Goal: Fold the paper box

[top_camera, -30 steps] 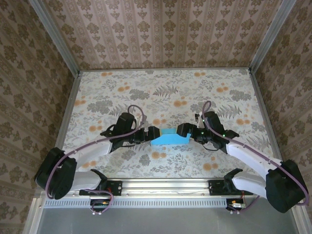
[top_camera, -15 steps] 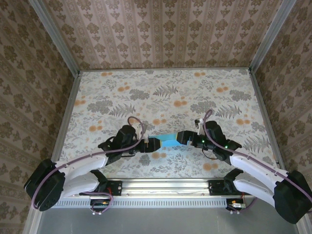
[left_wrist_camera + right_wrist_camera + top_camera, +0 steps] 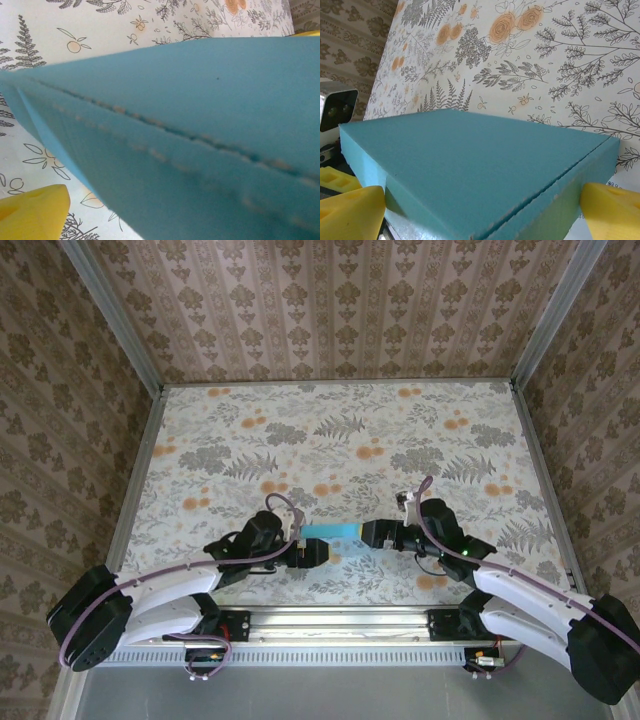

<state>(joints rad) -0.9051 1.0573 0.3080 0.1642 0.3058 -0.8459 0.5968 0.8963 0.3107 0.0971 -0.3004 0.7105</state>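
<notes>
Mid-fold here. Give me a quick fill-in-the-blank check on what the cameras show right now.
1. Seen from above, the paper box is ____ the left gripper and the right gripper.
2. The face of the box that shows is coloured ____.
3. In the right wrist view, the fingers on either side of the box are ____.
4. The table has a ____ print of leaves and orange blooms.

Missing words: between; blue; yellow; floral
</notes>
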